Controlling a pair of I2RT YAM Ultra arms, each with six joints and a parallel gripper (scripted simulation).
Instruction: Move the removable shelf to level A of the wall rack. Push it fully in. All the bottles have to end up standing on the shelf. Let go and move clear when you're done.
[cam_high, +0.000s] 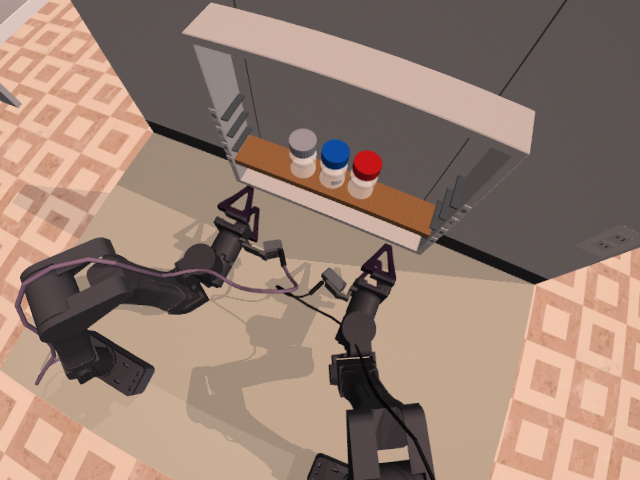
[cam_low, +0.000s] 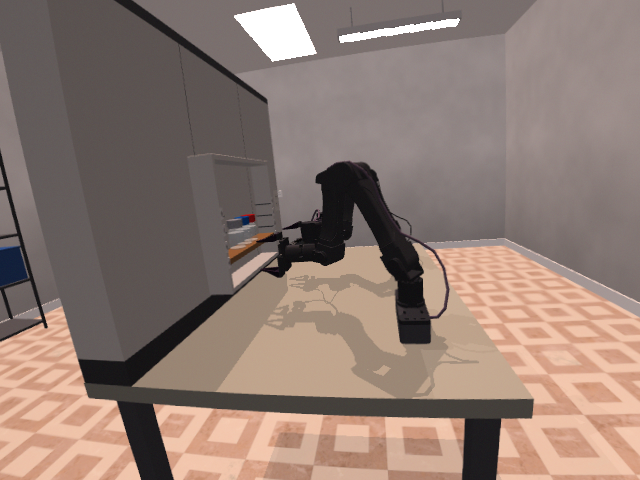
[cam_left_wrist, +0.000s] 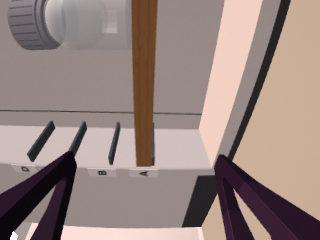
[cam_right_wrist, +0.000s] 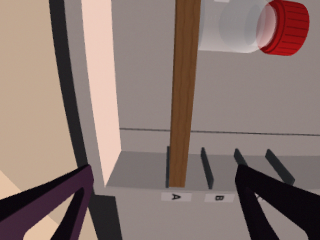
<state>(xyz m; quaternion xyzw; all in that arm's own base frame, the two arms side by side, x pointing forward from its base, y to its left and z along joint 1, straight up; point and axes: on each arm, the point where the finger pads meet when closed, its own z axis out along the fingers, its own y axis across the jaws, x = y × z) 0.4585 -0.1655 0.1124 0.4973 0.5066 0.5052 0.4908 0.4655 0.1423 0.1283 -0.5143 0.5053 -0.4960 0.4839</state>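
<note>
In the upper middle of the top view, the wooden shelf (cam_high: 395, 207) (cam_low: 250, 249) (cam_left_wrist: 144, 85) (cam_right_wrist: 184, 95) sits at level A of the wall rack (cam_high: 361, 56) (cam_low: 202, 217). Standing on it, left to right, are the gray-capped bottle (cam_high: 302, 152), blue-capped bottle (cam_high: 333, 163) and red-capped bottle (cam_high: 364, 174). The left gripper (cam_high: 251, 206) (cam_low: 273, 254) (cam_left_wrist: 146, 160), left of the frame's center, and the right gripper (cam_high: 379, 259) (cam_right_wrist: 164, 173), right of it, both have jaws spread wide, grasping nothing.

Illumination: moderate and even. Source: a bright ceiling panel (cam_low: 276, 32) and a suspended lamp (cam_low: 400, 29), both overexposed white. Arm shadows fall on the tabletop (cam_high: 454, 361) (cam_low: 310, 369). In the top view, the rack's top board (cam_high: 361, 62) appears bowed, probably lens distortion. Wrist views: soft detail, no strong glare.
</note>
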